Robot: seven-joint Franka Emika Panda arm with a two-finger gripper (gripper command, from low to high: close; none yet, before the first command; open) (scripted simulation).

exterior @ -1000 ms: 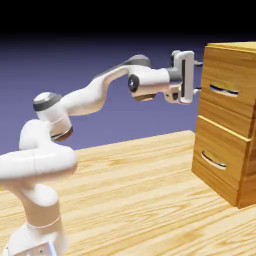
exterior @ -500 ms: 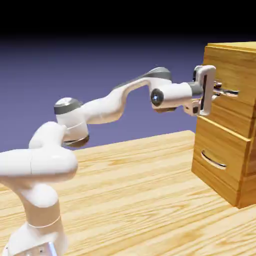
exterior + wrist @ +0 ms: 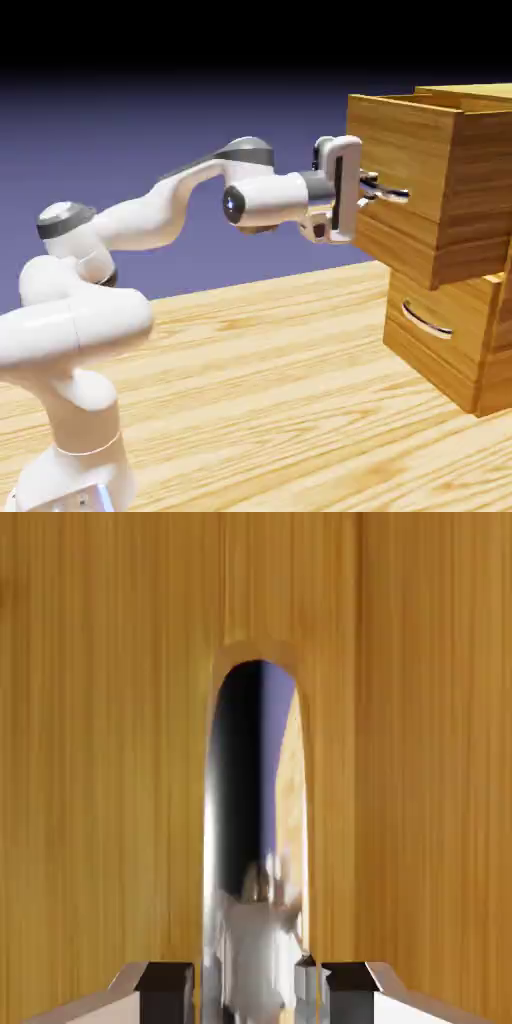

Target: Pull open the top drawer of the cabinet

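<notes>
The top drawer (image 3: 405, 170) stands pulled well out of the light-brown cabinet (image 3: 480, 330), its front far ahead of the lower drawer's front. My gripper (image 3: 380, 190) is shut on the top drawer's handle (image 3: 388, 192), a thin silver bar. In the hand view the shiny handle (image 3: 255, 842) runs up the middle between the two grey fingertips (image 3: 165, 990), reflecting the white hand, with the drawer's wood grain (image 3: 100, 762) filling the picture behind it.
The lower drawer (image 3: 440, 315) with its own silver handle (image 3: 427, 320) is closed beneath. The cabinet stands on a wooden table (image 3: 280, 380). The white arm (image 3: 150, 215) stretches from the lower left toward the drawer.
The gripper went to the handle, closed on it, then moved back toward the exterior view's left, and the top drawer slid out with it.
</notes>
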